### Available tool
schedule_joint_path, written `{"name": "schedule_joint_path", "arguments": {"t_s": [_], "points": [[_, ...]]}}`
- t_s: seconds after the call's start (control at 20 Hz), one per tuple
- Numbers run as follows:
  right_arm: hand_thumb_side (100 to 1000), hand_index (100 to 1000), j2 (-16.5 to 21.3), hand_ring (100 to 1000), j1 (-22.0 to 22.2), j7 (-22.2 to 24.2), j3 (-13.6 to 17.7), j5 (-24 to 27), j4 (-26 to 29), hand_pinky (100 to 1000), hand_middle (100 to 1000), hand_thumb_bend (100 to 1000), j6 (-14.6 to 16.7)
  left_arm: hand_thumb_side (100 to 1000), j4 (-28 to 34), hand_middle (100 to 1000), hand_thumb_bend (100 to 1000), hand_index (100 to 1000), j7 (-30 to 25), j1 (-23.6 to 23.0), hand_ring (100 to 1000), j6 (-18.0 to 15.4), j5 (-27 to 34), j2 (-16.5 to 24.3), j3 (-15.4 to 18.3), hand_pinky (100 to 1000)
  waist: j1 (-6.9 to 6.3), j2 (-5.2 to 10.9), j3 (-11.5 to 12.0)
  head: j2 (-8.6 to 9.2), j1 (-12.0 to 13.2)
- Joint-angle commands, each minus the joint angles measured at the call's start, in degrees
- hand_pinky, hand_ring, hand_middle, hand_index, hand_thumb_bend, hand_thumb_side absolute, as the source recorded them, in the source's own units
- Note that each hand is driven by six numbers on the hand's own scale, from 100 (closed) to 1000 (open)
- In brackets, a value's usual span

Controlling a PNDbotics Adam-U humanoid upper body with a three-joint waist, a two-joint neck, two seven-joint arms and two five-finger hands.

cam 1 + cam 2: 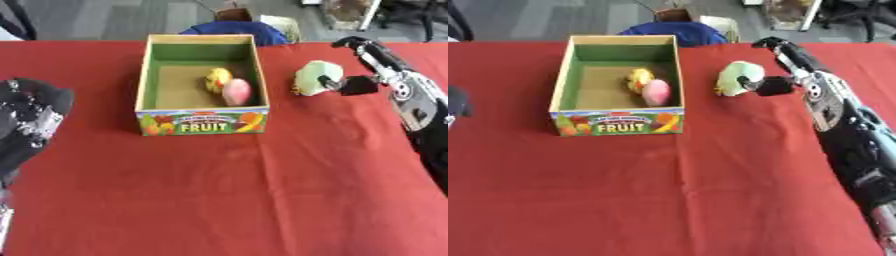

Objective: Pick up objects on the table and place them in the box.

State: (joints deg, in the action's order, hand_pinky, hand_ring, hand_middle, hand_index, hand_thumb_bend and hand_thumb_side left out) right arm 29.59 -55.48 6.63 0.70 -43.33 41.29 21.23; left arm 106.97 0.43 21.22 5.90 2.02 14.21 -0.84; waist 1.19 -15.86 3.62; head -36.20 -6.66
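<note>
Nearest to me, the red cloth-covered tabletop [262, 200] lies bare across the whole near half. At its left edge my left robot hand [31, 120] shows as a dark, mottled black and silver mass; I cannot tell how its fingers stand.

Farther out, right of centre, a pale green rounded fruit-shaped object with a yellowish patch on its lower left [737, 77] rests on the cloth. My right robot hand [773, 80] is at its right side: the thumb comes in low, its black tip touching the object's right face, while the fingers [779, 49] reach out straight above and behind it, well spread from the thumb. So the hand is wide, touching the object and not closed round it. My right arm runs back from there along the right edge of the view toward me.

Just beside the green object, to its left, stands an open cardboard box with green inner walls and a printed front reading FRUIT [203, 122]. Inside, right of centre, a yellow bumpy fruit-shaped object [217, 79] lies touching a pink rounded fruit-shaped object [236, 91] in front of it.
</note>
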Motion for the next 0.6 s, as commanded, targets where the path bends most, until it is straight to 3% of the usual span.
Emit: {"name": "schedule_joint_path", "arguments": {"t_s": [0.05, 0.3, 0.6], "points": [[467, 918, 0.4, 1000, -1.3, 2.2, 0.0, 1.3, 0.1, 872, 886, 386, 1.2, 352, 1.2, 517, 504, 565, 0.2, 0.5, 525, -0.1, -0.1, 1.3, 0.5, 585, -0.09, 1.00, 0.1, 0.50, -0.2], [444, 926, -0.8, 1000, -1.4, 3.8, -0.4, -0.2, -0.3, 870, 897, 383, 1.3, 352, 1.2, 516, 504, 565, 0.1, 0.6, 525, -0.1, -0.1, 1.3, 0.4, 585, -0.22, 0.87, 0.5, 0.54, -0.8], [353, 948, -1.5, 1000, -1.2, -2.0, -0.8, -8.0, -0.1, 854, 920, 427, -2.6, 352, 1.3, 516, 504, 565, -0.1, 0.8, 525, -0.1, -0.1, 1.3, 0.3, 585, -0.40, 0.62, 0.9, 0.86, -1.4]]}}
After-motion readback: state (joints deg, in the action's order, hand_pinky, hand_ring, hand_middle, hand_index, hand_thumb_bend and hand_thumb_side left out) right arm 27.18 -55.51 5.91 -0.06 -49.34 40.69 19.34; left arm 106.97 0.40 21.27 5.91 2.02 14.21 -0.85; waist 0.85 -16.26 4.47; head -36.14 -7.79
